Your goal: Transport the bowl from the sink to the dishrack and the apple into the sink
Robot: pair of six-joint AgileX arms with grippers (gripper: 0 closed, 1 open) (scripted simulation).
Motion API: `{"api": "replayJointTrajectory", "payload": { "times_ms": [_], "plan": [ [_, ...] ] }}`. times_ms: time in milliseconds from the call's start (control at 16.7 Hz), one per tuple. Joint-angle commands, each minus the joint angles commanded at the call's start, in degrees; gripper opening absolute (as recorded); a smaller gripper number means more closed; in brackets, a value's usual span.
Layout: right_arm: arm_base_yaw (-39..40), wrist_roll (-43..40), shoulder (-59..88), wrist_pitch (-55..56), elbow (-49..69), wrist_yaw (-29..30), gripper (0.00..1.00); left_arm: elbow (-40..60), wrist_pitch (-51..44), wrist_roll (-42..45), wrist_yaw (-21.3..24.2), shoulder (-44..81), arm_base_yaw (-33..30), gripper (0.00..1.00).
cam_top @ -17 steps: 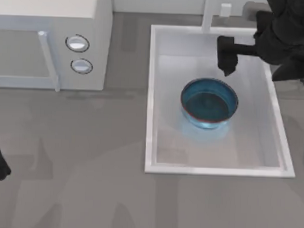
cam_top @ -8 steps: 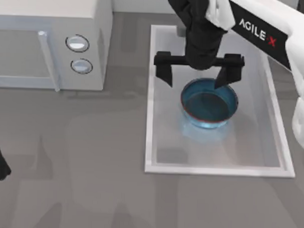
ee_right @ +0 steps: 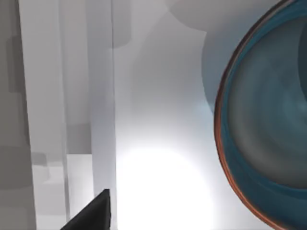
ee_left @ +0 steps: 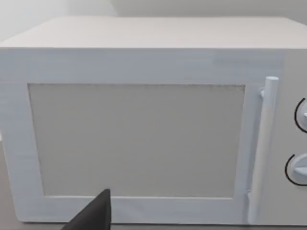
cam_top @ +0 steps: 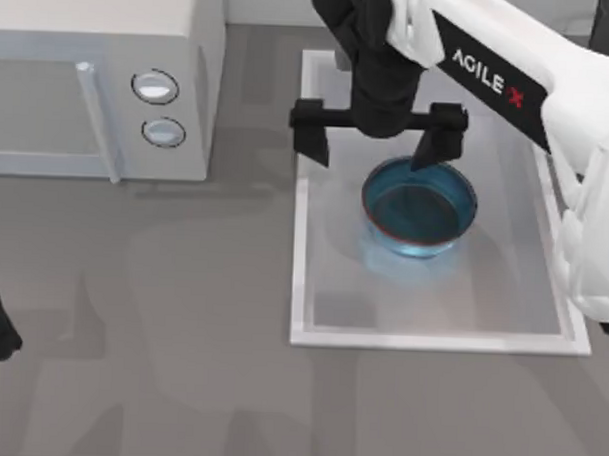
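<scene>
While reaching across the sink (cam_top: pixel 306 188), right gripper (cam_top: pixel 378 143) hangs above the bowl (cam_top: pixel 418 207), jaws wide.

Bowls: one blue bowl (cam_top: pixel 418 207)
Sinks: one white sink (cam_top: pixel 303 203)
Microwaves: one white microwave (cam_top: pixel 91 50)
Knobs: two round knobs on the microwave front
Door handles: one
Hands: one right hand (cam_top: pixel 378 139), fingers spread wide
</scene>
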Motion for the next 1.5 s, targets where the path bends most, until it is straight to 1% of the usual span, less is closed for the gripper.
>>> {"api": "replayJointTrajectory", "payload": {
  "times_ms": [240, 600, 840, 1500],
  "plan": [
    [-0.29, -0.26, 0.84, 1.05, -0.28, -0.04, 1.0, 0.0, 0.0, 0.0, 0.0, 0.0, 0.0, 1.0],
    [-1.02, -0.98, 9.89, 11.51, -1.43, -0.02, 1.0, 0.0, 0.0, 0.0, 0.0, 0.0, 0.0, 1.0],
    [-1.08, -1.04, 10.49, 12.13, -1.54, -0.02, 1.0, 0.0, 0.0, 0.0, 0.0, 0.0, 0.0, 1.0],
    [-1.08, -1.04, 10.49, 12.13, -1.54, -0.02, 0.17, 0.0, 0.0, 0.0, 0.0, 0.0, 0.0, 1.0]
  ]
}}
